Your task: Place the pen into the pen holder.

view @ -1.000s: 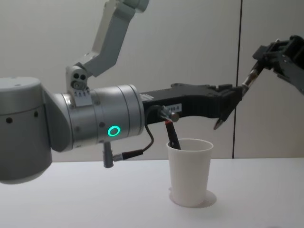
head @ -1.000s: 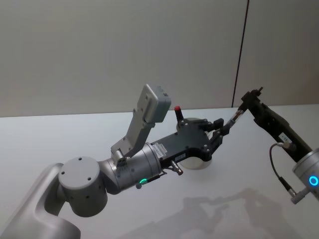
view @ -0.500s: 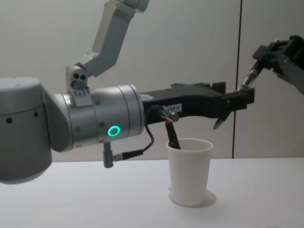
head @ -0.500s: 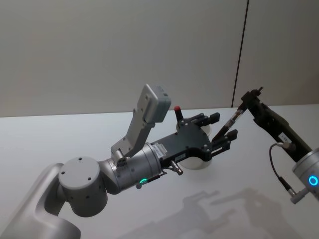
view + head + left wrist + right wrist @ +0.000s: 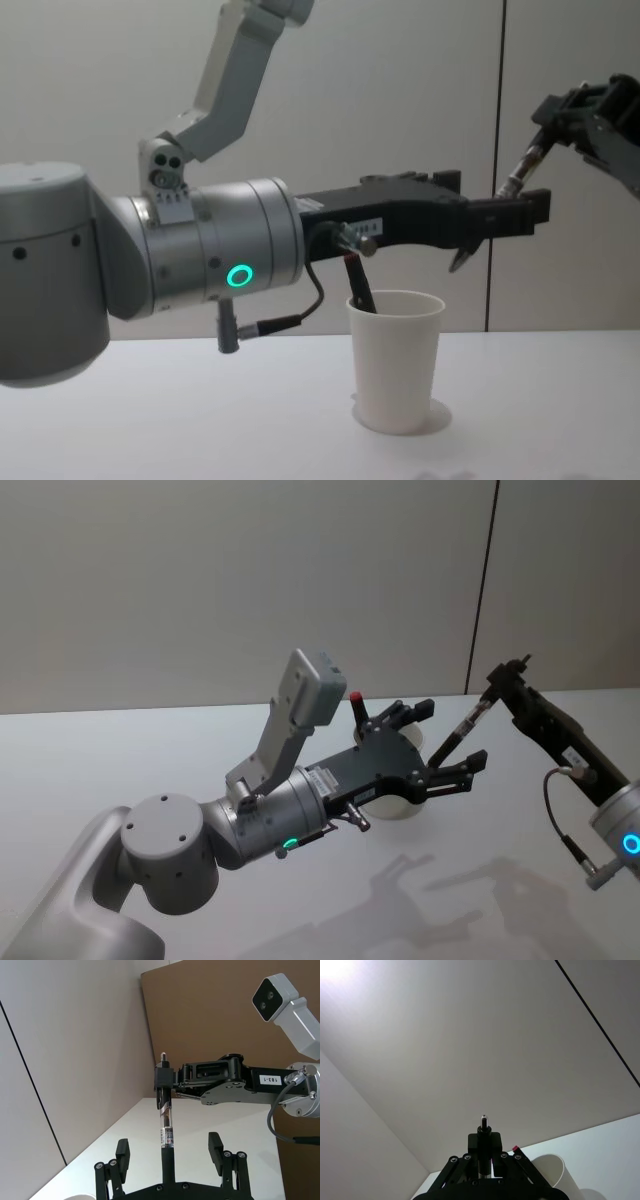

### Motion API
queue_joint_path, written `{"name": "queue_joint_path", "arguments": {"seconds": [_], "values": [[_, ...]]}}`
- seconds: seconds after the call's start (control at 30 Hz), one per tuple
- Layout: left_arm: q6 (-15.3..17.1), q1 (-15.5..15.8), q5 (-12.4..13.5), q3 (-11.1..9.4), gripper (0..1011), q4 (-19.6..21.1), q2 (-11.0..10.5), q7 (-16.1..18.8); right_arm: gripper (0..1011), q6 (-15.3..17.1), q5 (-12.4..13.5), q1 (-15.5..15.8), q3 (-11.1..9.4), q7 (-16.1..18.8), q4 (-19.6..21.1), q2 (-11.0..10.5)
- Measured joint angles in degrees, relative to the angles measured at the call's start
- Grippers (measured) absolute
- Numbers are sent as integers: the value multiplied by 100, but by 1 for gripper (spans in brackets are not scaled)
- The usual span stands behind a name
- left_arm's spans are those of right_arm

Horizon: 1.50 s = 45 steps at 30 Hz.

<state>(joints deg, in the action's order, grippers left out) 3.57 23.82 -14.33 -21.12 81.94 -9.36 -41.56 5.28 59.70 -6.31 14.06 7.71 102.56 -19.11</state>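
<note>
Above the white paper cup [image 5: 396, 360], the left claw [image 5: 447, 742] is spread wide around the thin black pen [image 5: 455, 734], which the right claw [image 5: 497, 688] pinches.

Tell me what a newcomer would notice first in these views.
The slim black-and-clear pen hangs in mid-air, clamped at its upper end by the right gripper, its lower part between the left gripper's spread fingers. Below the left gripper, the plain white paper cup stands on the white table, already holding a red-tipped pen.
</note>
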Motion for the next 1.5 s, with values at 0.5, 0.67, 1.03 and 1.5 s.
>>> {"name": "queue_joint_path", "arguments": {"seconds": [0.5,0.67,1.03,1.5], "values": [[0,0,0,0,1003,0,0,0,143,0,1,0,0,0,0,0],[0,0,0,0,1003,0,0,0,143,-2,1,0,0,1,0,-1],[0,0,0,0,1003,0,0,0,143,-33,-54,-9,2,0,-14,-15],[0,0,0,0,1003,0,0,0,143,50,-234,-117,-42,133,-56,-117]]}}
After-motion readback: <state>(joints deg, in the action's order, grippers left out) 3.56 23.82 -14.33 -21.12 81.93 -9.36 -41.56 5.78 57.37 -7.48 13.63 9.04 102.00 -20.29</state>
